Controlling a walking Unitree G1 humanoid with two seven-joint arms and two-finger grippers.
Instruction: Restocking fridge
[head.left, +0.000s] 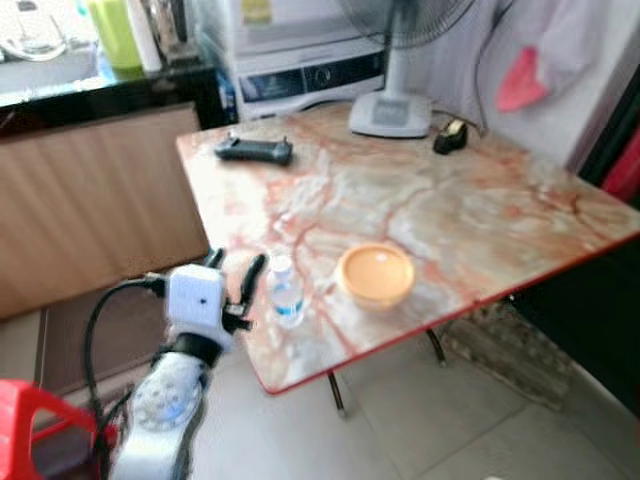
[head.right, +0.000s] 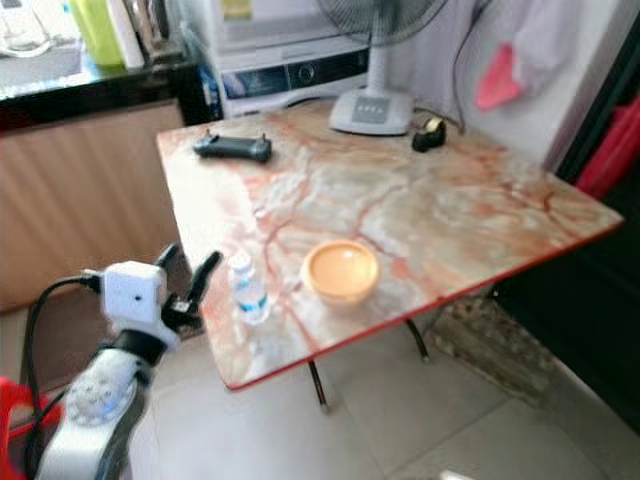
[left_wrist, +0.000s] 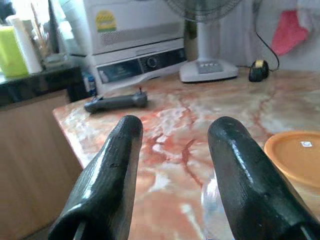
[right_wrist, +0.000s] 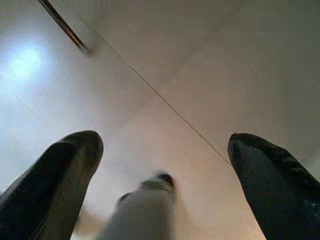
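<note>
Left gripper (head.left: 238, 285), fingers wide, hovers just beside the bottle (head.left: 285, 292), which stands near the table (head.left: 480, 215) edge by the bowl (head.left: 375, 275). A skewed approach could probably topple it. Right gripper (right_wrist: 165, 170) hangs spread over floor.

Table (head.left: 480, 215): middle of the frame.
Bottle (head.left: 285, 292): on table, near front edge, lower left.
Bowl (head.left: 375, 275): just right of bottle.
Controller (head.left: 254, 150): table's far left.
Fan base (head.left: 390, 113): far edge, upper centre.
Left gripper (head.left: 238, 278): left of bottle.
</note>
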